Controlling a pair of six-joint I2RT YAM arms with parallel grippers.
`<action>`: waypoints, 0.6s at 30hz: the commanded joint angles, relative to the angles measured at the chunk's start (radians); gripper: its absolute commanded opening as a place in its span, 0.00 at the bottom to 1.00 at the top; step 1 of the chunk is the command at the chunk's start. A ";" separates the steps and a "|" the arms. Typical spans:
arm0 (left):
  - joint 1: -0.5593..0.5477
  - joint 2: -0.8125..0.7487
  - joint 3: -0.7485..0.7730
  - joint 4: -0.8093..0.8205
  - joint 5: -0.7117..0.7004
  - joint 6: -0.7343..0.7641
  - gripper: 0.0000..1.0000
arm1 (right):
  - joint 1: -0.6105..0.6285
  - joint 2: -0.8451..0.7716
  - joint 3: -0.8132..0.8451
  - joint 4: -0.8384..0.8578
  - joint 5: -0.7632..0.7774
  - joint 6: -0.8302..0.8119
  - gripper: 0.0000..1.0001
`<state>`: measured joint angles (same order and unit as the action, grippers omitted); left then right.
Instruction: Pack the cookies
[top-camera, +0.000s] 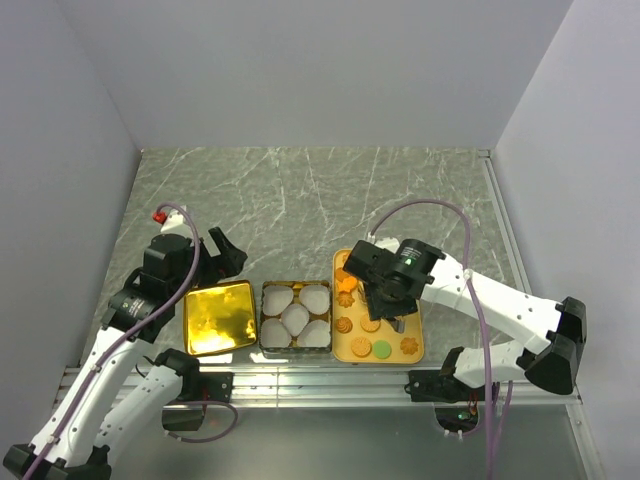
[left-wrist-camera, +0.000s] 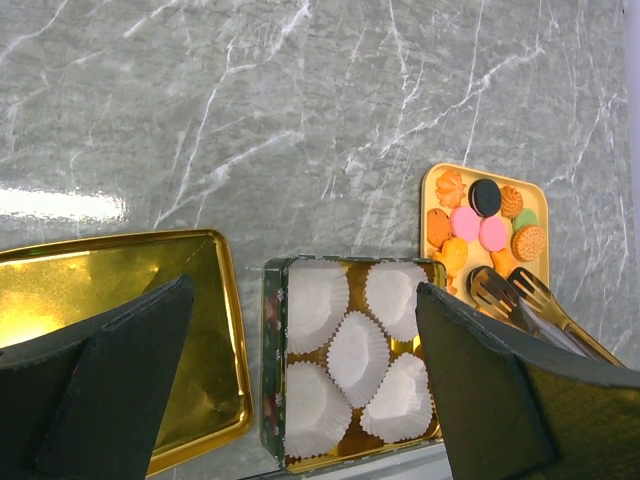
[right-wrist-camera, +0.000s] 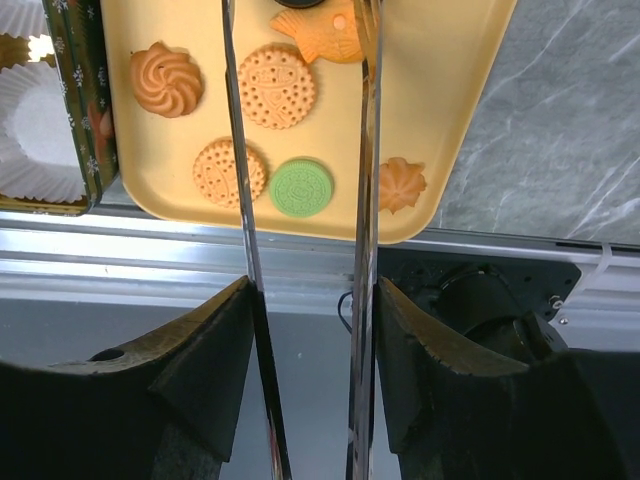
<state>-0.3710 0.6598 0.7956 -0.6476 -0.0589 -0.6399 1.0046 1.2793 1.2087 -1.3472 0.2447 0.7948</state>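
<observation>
On the tray (right-wrist-camera: 450, 100) lie cookies (right-wrist-camera: 275, 86); cups (left-wrist-camera: 358, 357) fill the tin (left-wrist-camera: 271, 370).

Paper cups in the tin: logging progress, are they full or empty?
Empty. All five paper cups show bare white insides; the cookies lie on the yellow tray.

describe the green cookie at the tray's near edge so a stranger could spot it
Find the yellow tray right of the tin of paper cups. Along its edge by the metal rail, the green cookie is the only green one, sitting between a tan round biscuit and an orange flower-shaped one.
</observation>
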 joint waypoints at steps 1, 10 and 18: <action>-0.005 0.000 0.007 0.029 -0.016 -0.004 0.99 | 0.012 0.011 0.002 -0.061 0.018 0.003 0.55; -0.005 0.008 0.008 0.025 -0.025 -0.009 0.99 | 0.012 0.046 -0.015 -0.023 0.018 -0.025 0.47; -0.005 0.006 0.008 0.031 -0.013 -0.003 0.99 | 0.009 0.057 0.047 -0.047 0.065 -0.049 0.41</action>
<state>-0.3710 0.6716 0.7956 -0.6476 -0.0757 -0.6437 1.0103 1.3319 1.2026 -1.3468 0.2508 0.7570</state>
